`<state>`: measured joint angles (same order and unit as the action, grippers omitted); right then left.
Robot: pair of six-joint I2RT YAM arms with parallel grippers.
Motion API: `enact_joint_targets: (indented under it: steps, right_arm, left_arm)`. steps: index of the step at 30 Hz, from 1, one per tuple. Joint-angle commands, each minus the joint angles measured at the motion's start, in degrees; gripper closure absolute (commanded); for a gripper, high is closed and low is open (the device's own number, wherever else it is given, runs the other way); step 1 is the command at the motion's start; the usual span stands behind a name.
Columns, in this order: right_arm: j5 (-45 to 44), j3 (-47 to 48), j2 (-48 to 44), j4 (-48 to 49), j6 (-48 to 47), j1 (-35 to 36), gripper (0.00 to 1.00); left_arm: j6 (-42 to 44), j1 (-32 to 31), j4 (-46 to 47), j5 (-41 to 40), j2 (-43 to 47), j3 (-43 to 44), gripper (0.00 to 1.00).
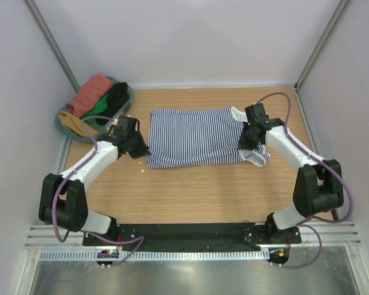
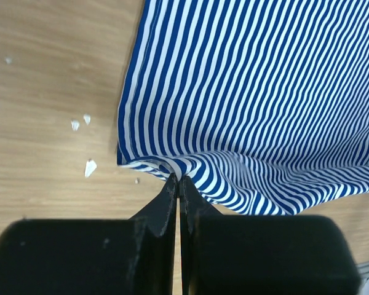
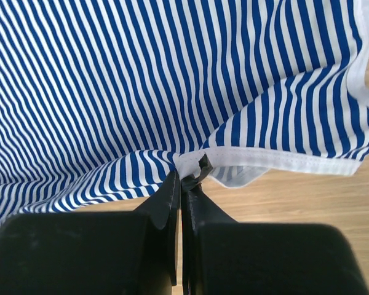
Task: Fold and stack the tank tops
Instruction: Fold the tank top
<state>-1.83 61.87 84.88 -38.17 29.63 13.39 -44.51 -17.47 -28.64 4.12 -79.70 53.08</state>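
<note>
We see the wooden counter (image 1: pixel 190 196) carrying the striped tank top (image 1: pixel 194 138), its near edge lifted in a fold between the two pincers, its edges cut off in both wrist views. Beyond the left pincer (image 2: pixel 177 179), a basket (image 1: pixel 131 95) holds heaped cloth, including a reddish piece (image 1: pixel 92 91) too bunched to identify. The left pincer is pressed together on the top's striped corner. The right pincer (image 3: pixel 179 178) pinches its white trim (image 3: pixel 277 158). Tiny white flecks (image 2: pixel 89 167) lie just left of the left pincer.
</note>
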Motion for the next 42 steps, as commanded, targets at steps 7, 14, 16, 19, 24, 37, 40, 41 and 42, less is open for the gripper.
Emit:
enact_joint_targets:
  steps: [7, 14, 16, 19, 24, 37, 40, 41, 42]
  right_arm:
    - [-3.0, 15.7, 14.5, -2.5, -1.7, -0.8, 0.94]
    - [-3.4, 24.0, 23.6, -3.2, -1.3, -1.1, 0.94]
    - [-3.4, 26.2, 25.4, -3.3, -1.1, -1.3, 0.93]
    - [-3.3, 29.1, 28.4, -3.1, -0.7, -2.0, 0.93]
    - [-3.4, 32.5, 32.0, -3.0, -0.4, -3.5, 0.88]
    - [-4.9, 19.4, 19.2, 3.4, -0.8, -4.4, 0.43]
    - [-4.9, 12.7, 13.6, 5.2, -1.2, -4.3, 0.43]
    - [-4.7, 11.0, 11.0, 5.6, -1.3, -4.4, 0.41]
    - [-4.9, 8.0, 10.0, 6.3, -1.2, -4.3, 0.4]
  left_arm:
    - [1.2, 6.0, -0.8, 2.1, -13.4, 13.5, 1.0]
    - [1.1, 6.9, -0.9, 3.7, -22.2, 21.3, 1.0]
    - [0.9, 7.0, -0.8, 4.5, -25.2, 23.9, 1.0]
    - [1.0, 7.0, -1.2, 4.3, -28.6, 27.5, 1.0]
    - [0.0, 7.7, -1.3, 3.5, -31.5, 31.5, 1.0]
    - [0.6, 8.2, -0.9, 1.0, -21.9, 23.0, 0.33]
    - [1.4, 7.8, -0.1, 1.2, -17.3, 17.8, 0.34]
    - [1.5, 7.7, 0.2, 1.4, -16.1, 16.5, 0.34]
    - [1.5, 7.3, 0.8, 1.5, -15.1, 15.0, 0.34]
